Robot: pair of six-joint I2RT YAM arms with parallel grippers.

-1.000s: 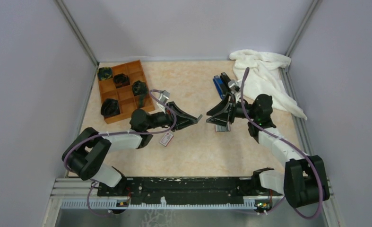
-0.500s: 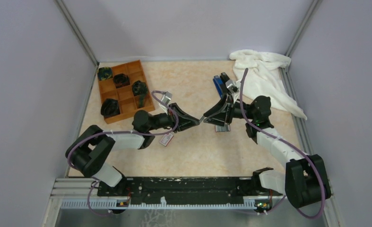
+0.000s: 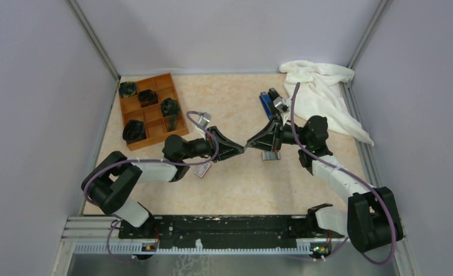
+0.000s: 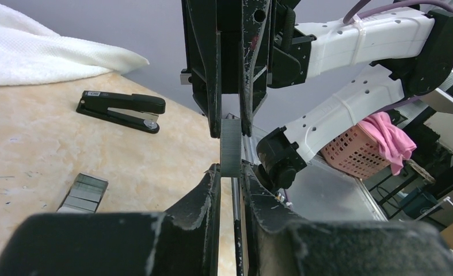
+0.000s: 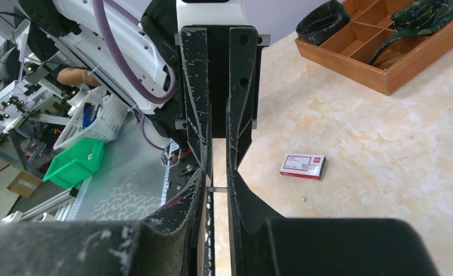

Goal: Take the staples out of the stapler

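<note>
Out from the white towel (image 3: 322,92), both claws meet tip to tip, which looks like a handover. The left gripper (image 4: 231,171) pinches one end of the staples (image 4: 231,149), and the right gripper (image 4: 231,127) is clamped on the other. The stapler (image 4: 120,109) lies near the towel. The strip is short, grey and finely ribbed.

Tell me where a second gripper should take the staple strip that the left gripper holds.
Grip the staples by the free end sticking out past the left gripper, coming straight at it from the opposite side, tip to tip, fingers across the narrow width. The strip is short and only that end is bare; the right gripper pinches exactly there.
</note>
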